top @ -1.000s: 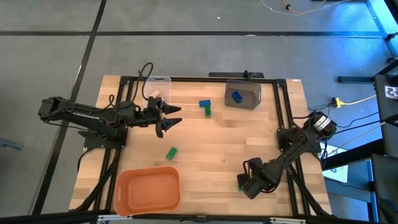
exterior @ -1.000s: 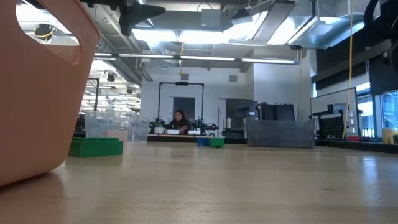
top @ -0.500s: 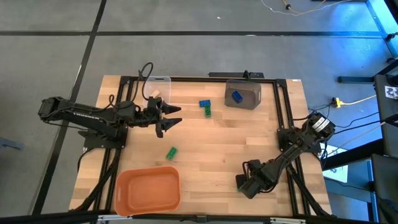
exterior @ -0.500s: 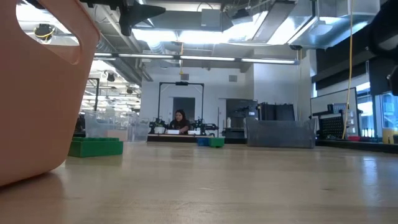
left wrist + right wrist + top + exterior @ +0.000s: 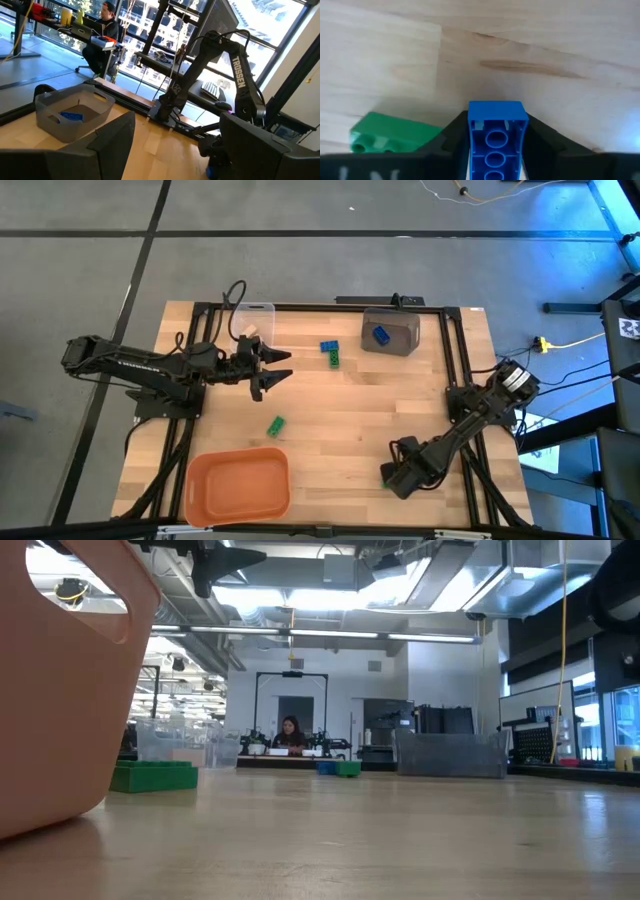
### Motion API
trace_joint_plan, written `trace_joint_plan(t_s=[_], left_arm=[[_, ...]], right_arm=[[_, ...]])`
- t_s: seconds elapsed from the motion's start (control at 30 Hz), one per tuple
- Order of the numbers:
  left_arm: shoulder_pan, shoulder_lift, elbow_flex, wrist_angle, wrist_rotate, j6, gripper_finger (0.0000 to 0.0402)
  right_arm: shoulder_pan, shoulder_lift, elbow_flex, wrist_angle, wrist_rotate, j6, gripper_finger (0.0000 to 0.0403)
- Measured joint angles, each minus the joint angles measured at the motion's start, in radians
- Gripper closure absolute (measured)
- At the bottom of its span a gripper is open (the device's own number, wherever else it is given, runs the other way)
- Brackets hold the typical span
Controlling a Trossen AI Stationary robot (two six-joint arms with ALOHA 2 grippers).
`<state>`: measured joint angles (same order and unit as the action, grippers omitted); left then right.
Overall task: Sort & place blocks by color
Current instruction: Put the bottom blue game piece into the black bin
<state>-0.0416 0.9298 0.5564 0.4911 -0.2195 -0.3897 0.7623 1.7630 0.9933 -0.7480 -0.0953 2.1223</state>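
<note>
blue block [image 5: 496, 137] pinched between the right hand's [image 5: 392, 476] fingers, left hand [image 5: 277, 369] spread

The right gripper [image 5: 388, 476] is low on the table, a blue block [image 5: 496, 140] between its fingers and a green block [image 5: 390, 134] just beside it. Ahead of it the wood is bare until the orange bin [image 5: 238, 485], well apart.

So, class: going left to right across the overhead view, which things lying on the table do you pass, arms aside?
Orange bin → lone green block → stacked blue and green blocks → grey bin holding a blue block.
</note>
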Motion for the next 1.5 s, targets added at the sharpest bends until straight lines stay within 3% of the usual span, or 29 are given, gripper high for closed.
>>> trace_joint_plan(t_s=[0.17, 0.43, 0.57, 0.63, 0.8, 0.9, 1.13, 1.27, 1.5], left_arm=[[0.0, 0.0, 0.0, 0.0, 0.0, 0.0, 0.012], [0.0, 0.0, 0.0, 0.027, 0.002, 0.0, 0.012], [0.0, 0.0, 0.0, 0.073, 0.026, -0.008, 0.012], [0.0, 0.0, 0.0, 0.087, 0.03, -0.035, 0.012], [0.0, 0.0, 0.0, 0.088, 0.031, -0.104, 0.012], [0.0, 0.0, 0.0, 0.087, 0.031, -0.133, 0.012], [0.0, 0.0, 0.0, 0.086, 0.004, -0.134, 0.012], [0.0, 0.0, 0.0, 0.086, -0.003, -0.129, 0.012], [0.0, 0.0, 0.0, 0.085, -0.003, -0.102, 0.012]], right_arm=[[-0.004, -0.102, -0.001, -0.046, 0.167, -0.094, 0.027], [-0.01, -0.434, -0.048, -0.123, 0.616, -0.333, 0.027], [-0.047, -0.609, -0.189, 0.079, 0.748, -0.485, 0.027], [-0.085, -0.684, -0.285, 0.279, 0.78, -0.626, 0.027], [-0.242, -0.795, -0.497, 0.894, 0.716, -1.058, 0.027], [-0.361, -0.809, -0.528, 1.098, 0.598, -1.242, 0.027], [-0.569, -0.81, -0.384, 1.059, 0.361, -1.577, 0.027], [-0.613, -0.809, -0.276, 0.923, 0.314, -1.729, 0.027], [-0.618, -0.809, -0.21, 0.809, 0.31, -1.763, 0.027]])
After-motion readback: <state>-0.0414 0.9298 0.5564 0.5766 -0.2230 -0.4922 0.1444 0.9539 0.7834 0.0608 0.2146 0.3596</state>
